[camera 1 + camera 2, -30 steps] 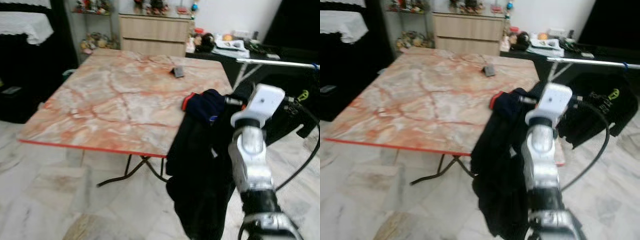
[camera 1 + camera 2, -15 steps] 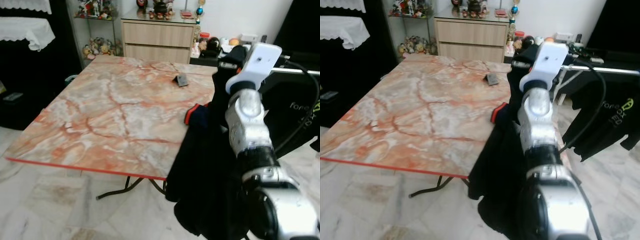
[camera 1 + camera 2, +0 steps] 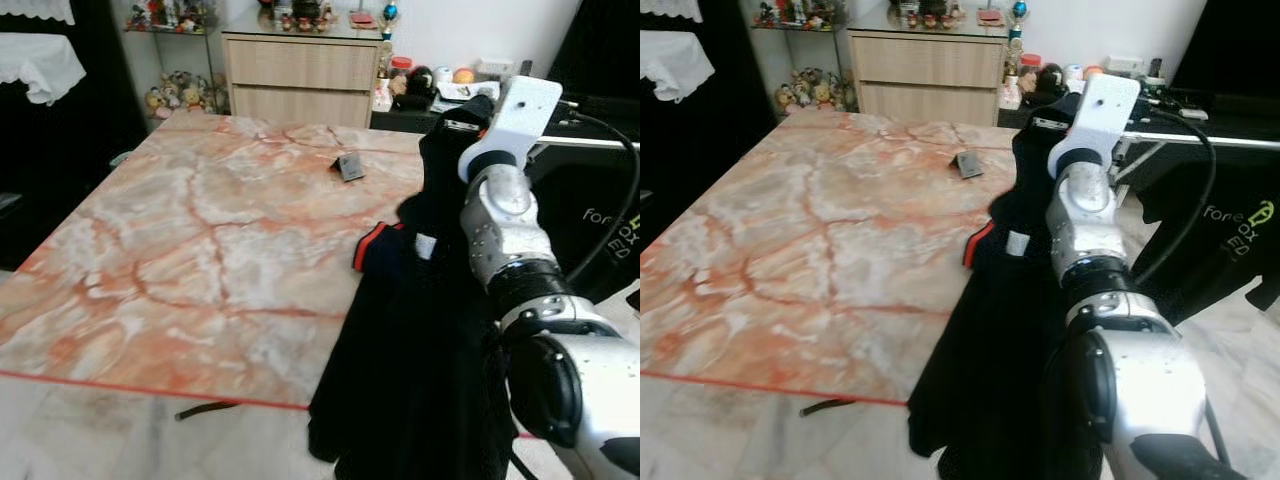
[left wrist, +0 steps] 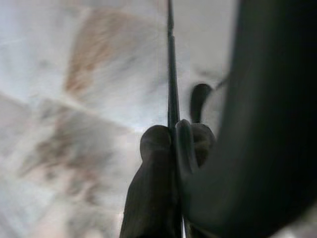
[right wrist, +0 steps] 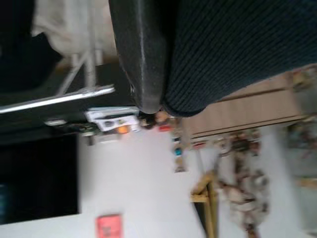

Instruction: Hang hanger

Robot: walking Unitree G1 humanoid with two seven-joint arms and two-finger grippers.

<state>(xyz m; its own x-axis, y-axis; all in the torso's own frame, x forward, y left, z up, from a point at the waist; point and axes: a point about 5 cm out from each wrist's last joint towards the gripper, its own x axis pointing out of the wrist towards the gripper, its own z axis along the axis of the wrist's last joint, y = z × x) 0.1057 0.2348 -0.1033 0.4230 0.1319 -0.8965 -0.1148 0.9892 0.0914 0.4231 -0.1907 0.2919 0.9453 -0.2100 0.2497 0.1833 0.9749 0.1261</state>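
A dark garment [image 3: 410, 350] with a red-trimmed collar [image 3: 365, 245] and a white label dangles from my raised right gripper [image 3: 452, 120] at the right edge of the marble table [image 3: 200, 240]. The gripper is shut on its top; the wrist view shows one black finger [image 5: 143, 49] pressed against dark knit fabric [image 5: 237, 39]. The fabric hides any hanger inside it. A metal rack rail [image 3: 1200, 140] runs just right of the gripper at about its height. My left gripper [image 4: 171, 141] holds a thin black hanger above the tiled floor between its fingertips.
A black printed T-shirt [image 3: 1230, 240] hangs from the rail at the right. A small dark object [image 3: 349, 167] lies on the far side of the table. Behind it stand a wooden cabinet [image 3: 300, 70] and a cluttered dark counter [image 3: 450, 85].
My right arm has moved the garment mostly level and only slightly up. The camera has moved closer to the table and turned a little.
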